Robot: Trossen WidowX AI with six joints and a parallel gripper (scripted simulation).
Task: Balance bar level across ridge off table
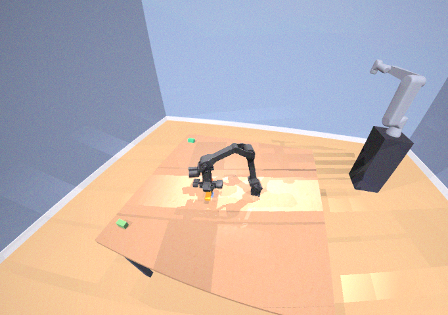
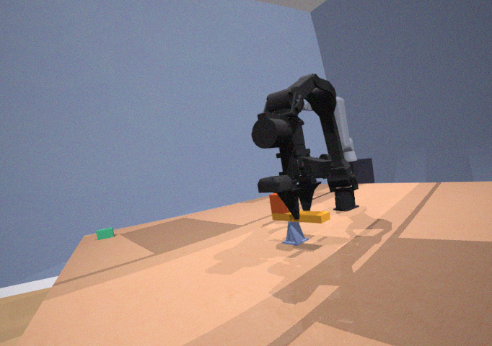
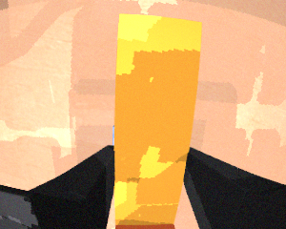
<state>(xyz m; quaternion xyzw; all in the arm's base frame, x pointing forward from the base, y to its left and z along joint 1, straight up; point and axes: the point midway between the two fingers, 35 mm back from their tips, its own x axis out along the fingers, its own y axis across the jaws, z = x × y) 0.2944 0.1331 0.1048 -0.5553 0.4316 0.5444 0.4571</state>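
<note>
The yellow-orange bar (image 1: pixel 207 195) (image 2: pixel 316 216) (image 3: pixel 157 105) has an orange-red block (image 2: pixel 278 204) (image 3: pixel 145 226) on one end. My gripper (image 2: pixel 300 215) (image 3: pixel 149 155) is shut on the bar, one finger on each side, nearer the block end. The bar looks about level, above the table. The blue ridge (image 2: pixel 294 234) stands under the bar at the fingers. Its top is close under the bar, and I cannot tell whether they touch. In the wrist view the bar hides nearly all of the ridge, with only a blue sliver at its left edge.
A green block (image 1: pixel 191 140) lies at the table's far left corner, and another green block (image 1: pixel 121 224) (image 2: pixel 104 233) near its left edge. My arm's base (image 1: pixel 255 188) (image 2: pixel 345 199) stands behind the ridge. A grey arm on a black pedestal (image 1: pixel 377 163) stands off the table.
</note>
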